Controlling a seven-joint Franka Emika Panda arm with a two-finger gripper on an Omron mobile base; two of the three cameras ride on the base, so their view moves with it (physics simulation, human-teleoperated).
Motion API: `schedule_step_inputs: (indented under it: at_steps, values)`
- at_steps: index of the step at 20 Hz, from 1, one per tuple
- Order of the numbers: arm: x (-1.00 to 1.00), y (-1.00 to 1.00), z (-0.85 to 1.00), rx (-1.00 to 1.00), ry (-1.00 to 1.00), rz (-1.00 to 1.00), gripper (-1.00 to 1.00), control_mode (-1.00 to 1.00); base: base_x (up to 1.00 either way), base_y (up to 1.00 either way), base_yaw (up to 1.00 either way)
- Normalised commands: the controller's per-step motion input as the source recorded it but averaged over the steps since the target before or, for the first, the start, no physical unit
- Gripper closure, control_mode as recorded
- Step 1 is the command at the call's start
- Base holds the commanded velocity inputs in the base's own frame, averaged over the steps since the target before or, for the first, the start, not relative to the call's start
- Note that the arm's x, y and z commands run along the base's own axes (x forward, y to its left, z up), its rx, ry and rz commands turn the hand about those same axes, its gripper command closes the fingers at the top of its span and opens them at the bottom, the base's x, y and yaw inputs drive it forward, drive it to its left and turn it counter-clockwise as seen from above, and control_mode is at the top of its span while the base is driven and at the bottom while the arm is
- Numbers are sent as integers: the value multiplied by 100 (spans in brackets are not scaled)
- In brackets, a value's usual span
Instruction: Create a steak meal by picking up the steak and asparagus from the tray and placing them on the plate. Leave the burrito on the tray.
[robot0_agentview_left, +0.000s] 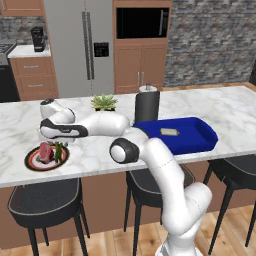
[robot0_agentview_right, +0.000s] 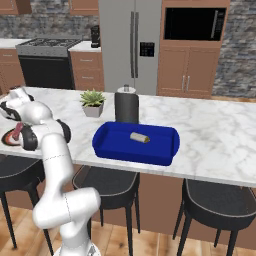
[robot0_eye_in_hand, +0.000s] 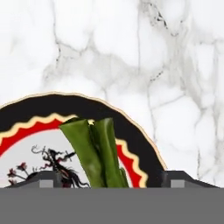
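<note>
Two stalks of asparagus rise between our claw tips over the plate; the tips merely flank them. Steak already lies on the plate at its 9 o'clock side, so we judge this the asparagus placement; next comes lifting clear. Farther along the desk, the burrito stays on the tray. No legible writing anywhere.

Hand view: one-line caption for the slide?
Green asparagus stalks lie between the gripper fingertips over the black-rimmed, red-ringed plate on white marble counter.
</note>
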Motion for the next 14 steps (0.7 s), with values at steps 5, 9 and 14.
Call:
schedule_step_inputs:
  at_steps: [5, 9, 14]
  values:
    - [-38, -35, 0, 0, -17, -1, -100, -100, 0, 0, 0]
    - [-73, -73, 0, 0, -21, -2, -100, -100, 0, 0, 0]
    - [-85, -100, 14, 15, -27, 0, -100, -100, 0, 0, 0]
